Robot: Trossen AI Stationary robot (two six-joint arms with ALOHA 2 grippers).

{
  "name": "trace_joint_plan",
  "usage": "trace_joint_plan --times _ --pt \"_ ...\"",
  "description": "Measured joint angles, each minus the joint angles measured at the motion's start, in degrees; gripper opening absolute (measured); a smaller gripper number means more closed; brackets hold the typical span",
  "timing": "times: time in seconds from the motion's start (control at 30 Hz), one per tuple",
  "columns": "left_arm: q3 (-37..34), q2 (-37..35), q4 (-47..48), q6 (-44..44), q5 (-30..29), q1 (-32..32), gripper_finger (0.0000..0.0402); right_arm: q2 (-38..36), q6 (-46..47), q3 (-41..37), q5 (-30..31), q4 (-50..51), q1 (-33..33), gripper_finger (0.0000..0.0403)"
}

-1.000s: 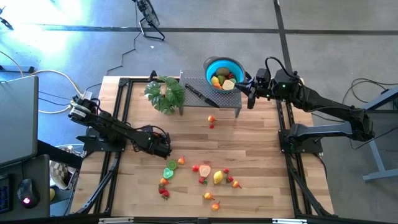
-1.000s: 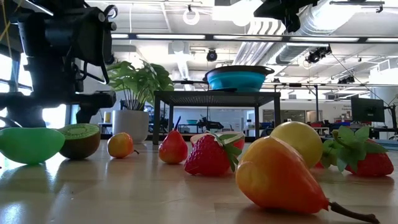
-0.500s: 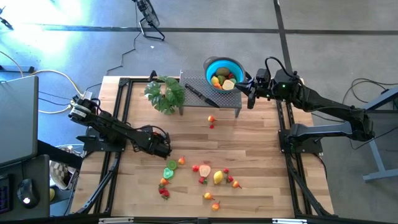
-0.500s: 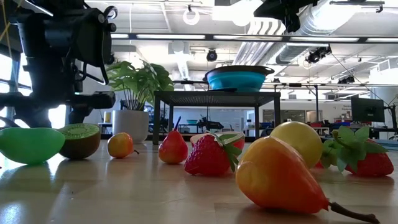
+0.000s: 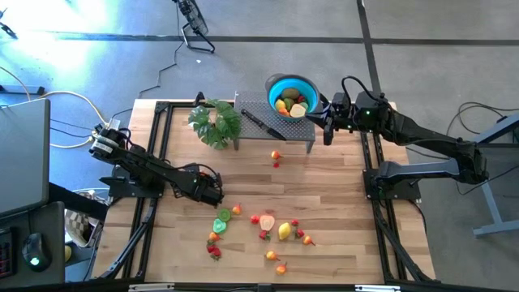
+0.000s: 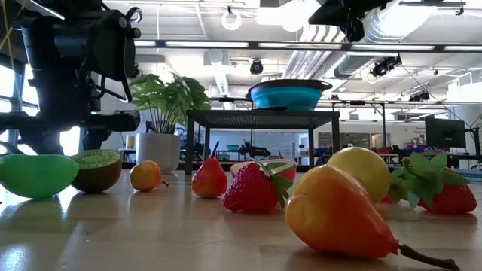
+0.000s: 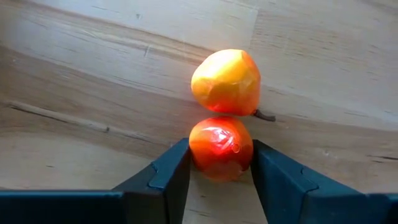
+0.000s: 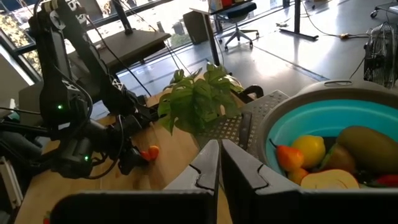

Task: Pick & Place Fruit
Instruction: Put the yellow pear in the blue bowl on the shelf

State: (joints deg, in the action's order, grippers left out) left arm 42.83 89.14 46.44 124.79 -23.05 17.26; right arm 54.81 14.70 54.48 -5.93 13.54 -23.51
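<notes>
One camera hangs overhead and looks straight down on the whole wooden table (image 5: 324, 186) and both my arms. A second sits at table-top height, looking level across the boards into the room, with fruit very near its lens. The camera on my left wrist looks closely down past my left pincer (image 7: 221, 165) at the wood just ahead of it. My right wrist camera looks out over the blue bowl (image 8: 323, 127) toward my left arm. The overhead and right wrist views share that bowl (image 5: 290, 88) and the leafy plant (image 5: 216, 123).
</notes>
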Motion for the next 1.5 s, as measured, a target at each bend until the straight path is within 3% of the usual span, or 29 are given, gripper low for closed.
trace_joint_plan --times 0.23,0.53,1.23,1.5 --pt "0.0 0.0 0.0 -1.5 1.8 0.0 0.0151 0.0 0.0 0.0 0.0 0.0 0.0 0.0009" --pt "0.1 0.0 0.2 -3.0 2.9 0.0 0.0114 0.0 0.0 0.0 0.0 0.0 0.0 0.0009" --pt "0.5 -3.7 -0.5 -6.4 5.7 0.1 0.0116 0.0 0.0 0.0 0.0 0.0 0.0 0.0009" --pt "2.8 -7.3 -0.2 -12.4 4.7 0.0 0.0116 0.0 0.0 0.0 0.0 0.0 0.0 0.0009"
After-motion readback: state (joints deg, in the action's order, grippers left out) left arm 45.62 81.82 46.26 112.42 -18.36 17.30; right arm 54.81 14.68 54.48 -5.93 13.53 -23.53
